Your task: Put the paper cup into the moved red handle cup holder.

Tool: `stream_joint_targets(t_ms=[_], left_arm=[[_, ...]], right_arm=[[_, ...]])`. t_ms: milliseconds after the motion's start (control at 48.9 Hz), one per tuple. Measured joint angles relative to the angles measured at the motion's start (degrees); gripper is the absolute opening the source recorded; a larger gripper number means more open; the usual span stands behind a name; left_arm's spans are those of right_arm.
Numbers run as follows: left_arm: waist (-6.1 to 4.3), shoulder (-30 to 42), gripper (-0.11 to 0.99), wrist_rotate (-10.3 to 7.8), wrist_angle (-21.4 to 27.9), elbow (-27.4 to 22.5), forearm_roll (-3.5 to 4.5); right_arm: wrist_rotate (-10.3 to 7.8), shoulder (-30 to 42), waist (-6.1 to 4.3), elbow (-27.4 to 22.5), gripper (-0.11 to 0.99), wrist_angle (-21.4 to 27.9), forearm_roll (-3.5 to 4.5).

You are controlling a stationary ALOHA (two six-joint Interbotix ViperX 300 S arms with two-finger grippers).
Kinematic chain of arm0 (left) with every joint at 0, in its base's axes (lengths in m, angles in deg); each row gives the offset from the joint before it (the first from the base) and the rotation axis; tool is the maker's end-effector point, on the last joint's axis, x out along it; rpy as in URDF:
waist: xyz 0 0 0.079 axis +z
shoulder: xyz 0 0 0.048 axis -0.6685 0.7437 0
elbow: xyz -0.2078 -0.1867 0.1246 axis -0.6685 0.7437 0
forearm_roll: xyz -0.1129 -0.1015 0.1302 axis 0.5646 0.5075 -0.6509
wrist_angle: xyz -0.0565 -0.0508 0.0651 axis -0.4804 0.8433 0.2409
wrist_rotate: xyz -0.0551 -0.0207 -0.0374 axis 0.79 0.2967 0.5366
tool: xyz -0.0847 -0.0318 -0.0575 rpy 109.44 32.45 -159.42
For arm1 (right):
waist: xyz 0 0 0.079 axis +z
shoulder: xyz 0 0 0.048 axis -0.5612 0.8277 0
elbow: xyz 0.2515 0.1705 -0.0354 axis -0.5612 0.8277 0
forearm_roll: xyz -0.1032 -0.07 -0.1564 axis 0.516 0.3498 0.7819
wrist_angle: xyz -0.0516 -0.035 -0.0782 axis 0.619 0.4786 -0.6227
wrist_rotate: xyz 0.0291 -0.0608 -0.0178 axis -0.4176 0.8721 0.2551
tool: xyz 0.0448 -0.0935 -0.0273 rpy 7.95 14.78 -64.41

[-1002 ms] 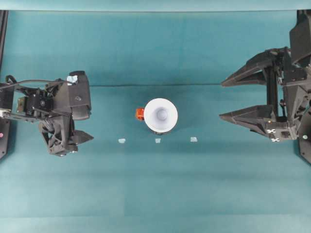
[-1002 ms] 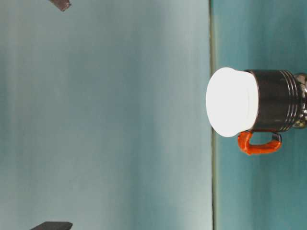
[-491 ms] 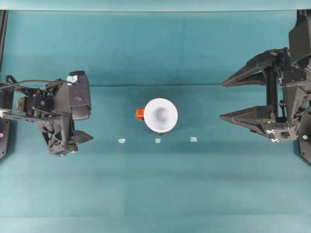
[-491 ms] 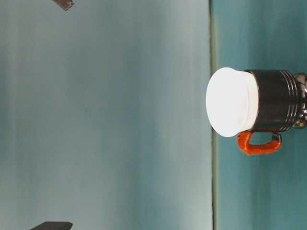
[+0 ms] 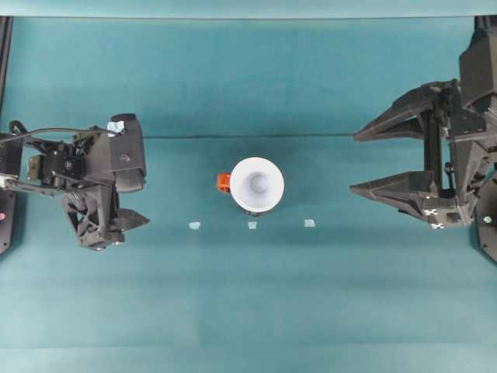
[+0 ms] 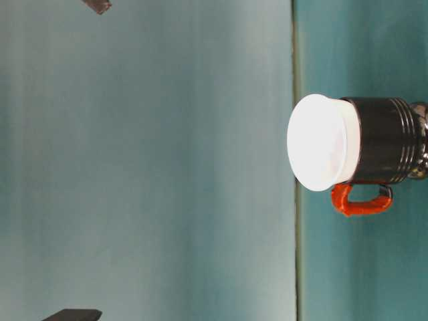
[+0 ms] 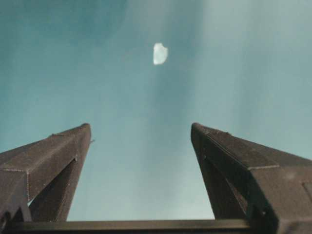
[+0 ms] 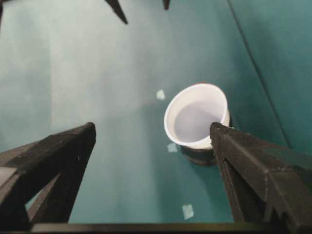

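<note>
At the centre of the overhead view, the paper cup (image 5: 257,185) sits inside the red handle cup holder (image 5: 224,183), whose orange tab sticks out toward the left of the frame. Three pale tape marks (image 5: 251,225) lie in a row just below on the teal tablecloth (image 5: 248,311). The left gripper (image 5: 128,221) rests at the left edge, well apart from the cup; this view does not make clear how its fingers stand. The right gripper (image 5: 356,162) at the right edge has its fingers spread wide, pointing toward the cup, with nothing between them. Compared with a second ago, cup and holder have not moved, and the right arm has shifted only slightly.

In the table-level view, the paper cup (image 6: 322,142) stands seated in the glossy black holder (image 6: 384,140), its white rim and upper wall standing clear above the holder's top. A dark tip (image 6: 99,5) in the upper left corner has shifted a little to the right.

In the left wrist view, the left gripper (image 7: 140,131) is spread open over bare cloth, a tape mark (image 7: 160,53) ahead.

In the right wrist view, the right gripper (image 8: 152,130) is open wide, with the paper cup (image 8: 196,116) in its holder (image 8: 200,156) right of centre.
</note>
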Motion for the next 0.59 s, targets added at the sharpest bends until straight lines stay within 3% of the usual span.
stream_joint_targets(t_ms=[593], left_arm=[[0.00, 0.2, 0.92, 0.00, -2.5, 0.0, 0.00]], right_arm=[[-0.09, 0.0, -0.35, 0.2, 0.87, -0.2, 0.00]])
